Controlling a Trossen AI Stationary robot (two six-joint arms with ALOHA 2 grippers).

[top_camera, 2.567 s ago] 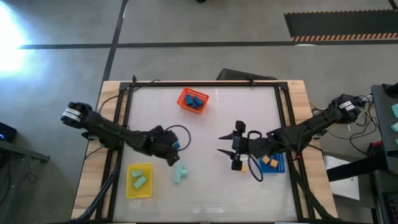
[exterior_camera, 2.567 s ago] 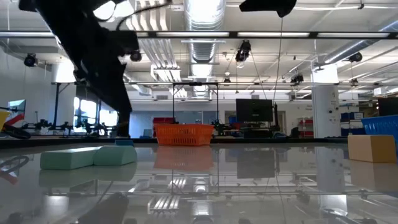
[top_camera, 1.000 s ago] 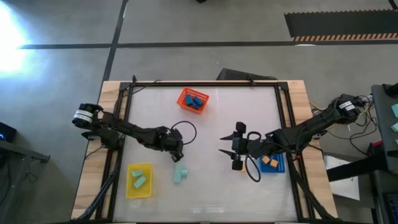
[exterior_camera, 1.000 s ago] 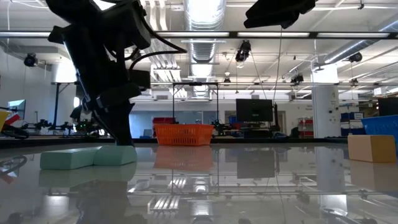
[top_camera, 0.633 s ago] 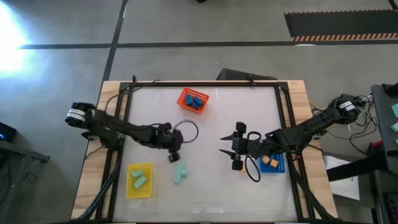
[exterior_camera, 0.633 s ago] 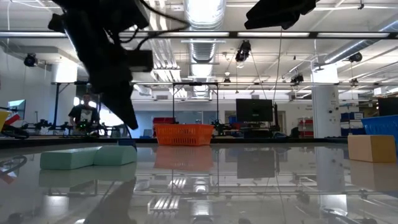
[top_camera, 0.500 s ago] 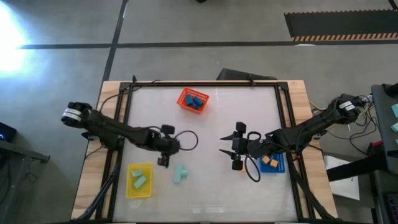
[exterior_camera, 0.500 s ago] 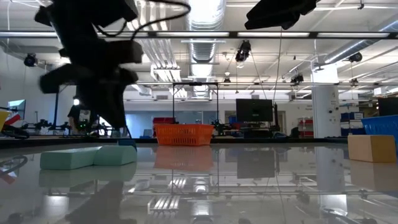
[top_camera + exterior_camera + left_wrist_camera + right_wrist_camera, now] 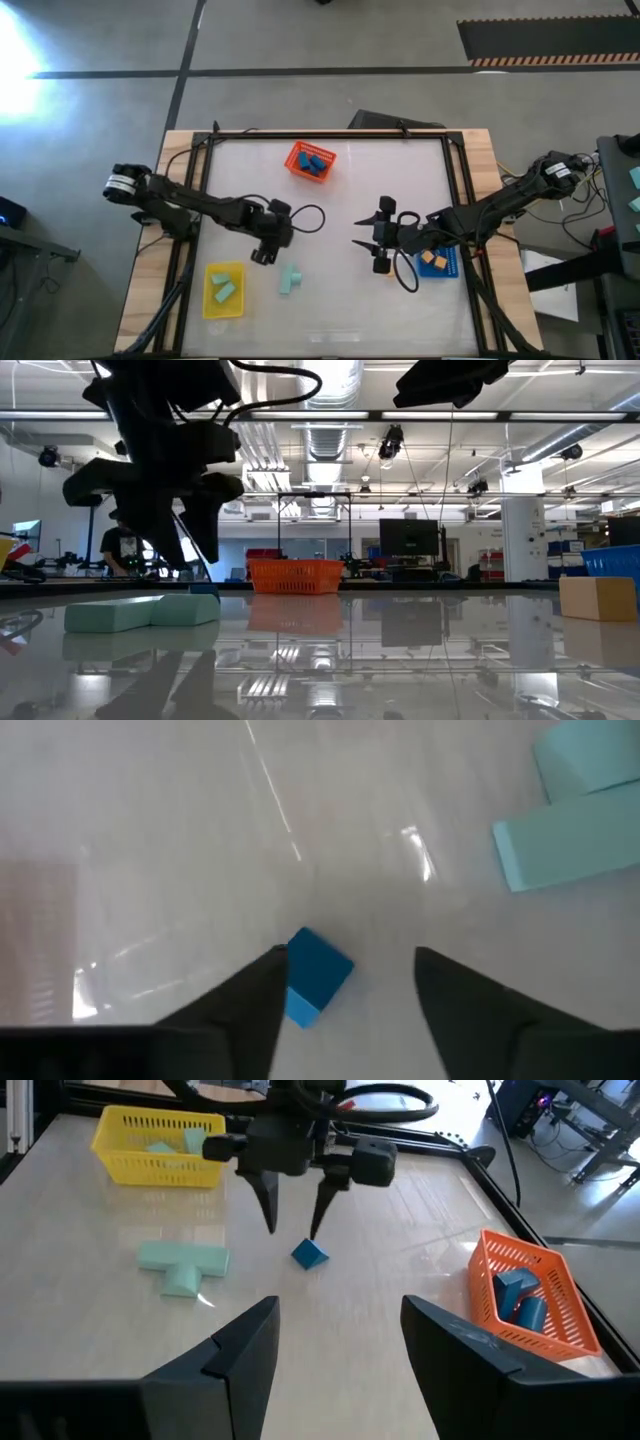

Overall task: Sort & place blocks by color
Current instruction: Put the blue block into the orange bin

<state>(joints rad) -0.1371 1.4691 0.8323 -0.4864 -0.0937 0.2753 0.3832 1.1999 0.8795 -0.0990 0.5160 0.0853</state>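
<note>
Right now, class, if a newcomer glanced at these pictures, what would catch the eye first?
The left gripper hangs open over a lone blue block near the table's middle. Beside it lie two mint green blocks, touching in a T shape. The right gripper waits open by the blue tray.

No legible text, labels, brands or numbers in any view. Only marking: the hazard-striped floor mat (image 9: 548, 40) at about 2 o'clock in the high view, no lettering on it.
</note>
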